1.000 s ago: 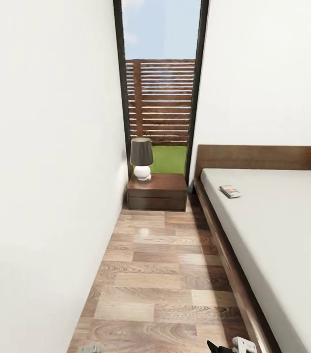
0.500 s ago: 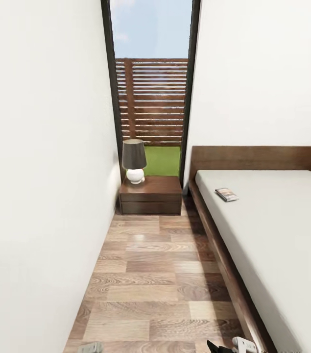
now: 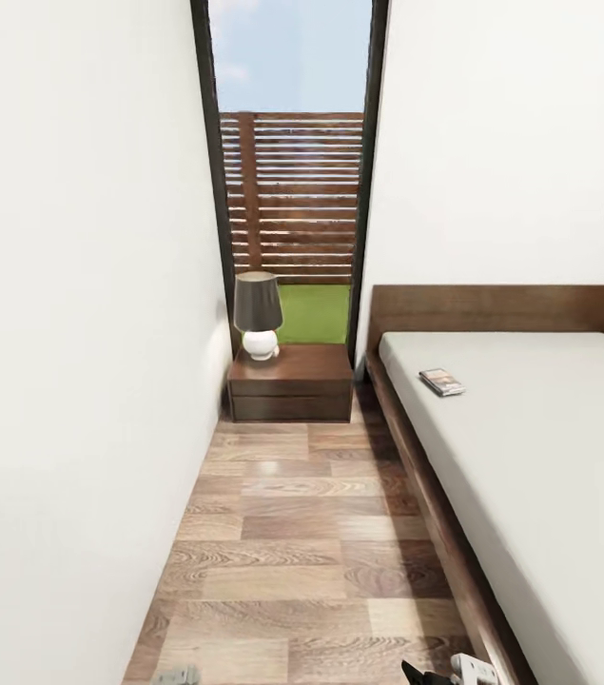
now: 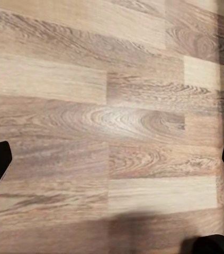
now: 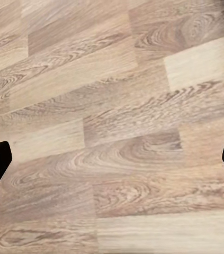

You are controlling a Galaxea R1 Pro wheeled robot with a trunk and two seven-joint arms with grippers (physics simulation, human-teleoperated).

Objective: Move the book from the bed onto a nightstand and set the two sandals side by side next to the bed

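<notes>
A narrow strip of wood-plank floor runs between a white wall on the left and the bed on the right. The bed has a dark brown frame and headboard and a plain pale mattress. The book lies flat on the mattress, toward the far end and close to the bed's left edge, near the headboard.

At the far end of the floor strip stands the nightstand, a low dark brown cabinet set between the left wall and the bed frame. A table lamp with a dark shade and a round white base sits on the far left part of its top; the rest of the top is bare. Behind it rises a tall dark-framed window, with a slatted wooden fence, a patch of green grass and blue sky beyond.

At the near edge, small pale grey parts of the robot's two arms peek in low over the floor. The left gripper has its jaws spread wide over bare planks, holding nothing. The right gripper likewise has its jaws released and wide apart, with bare floor between them.
</notes>
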